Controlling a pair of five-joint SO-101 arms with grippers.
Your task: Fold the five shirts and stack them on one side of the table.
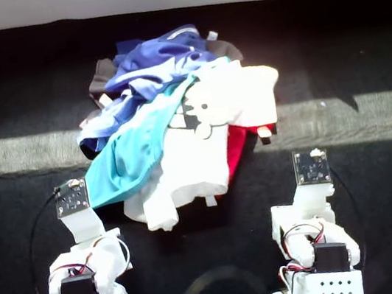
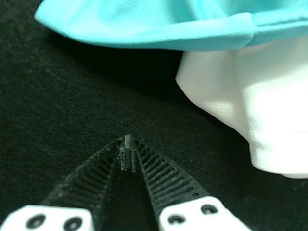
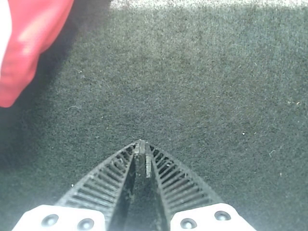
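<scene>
My left pincer (image 2: 127, 144) is pressed together, empty, above the fuzzy black table (image 1: 381, 185) near its front edge. Mid-table lies one crumpled heap of shirts (image 1: 197, 109): slick turquoise shirt (image 1: 130, 154), blue shirt (image 1: 159, 56), white mesh shirt (image 1: 185, 171), red shirt (image 1: 235, 152). My right pincer (image 3: 140, 147) is likewise closed and empty.

Shirt pile (image 1: 177, 120) fills middle, open table surface (image 1: 391, 176) either side

Left fingers (image 2: 96, 175), right fingers (image 3: 103, 180): tips together.
</scene>
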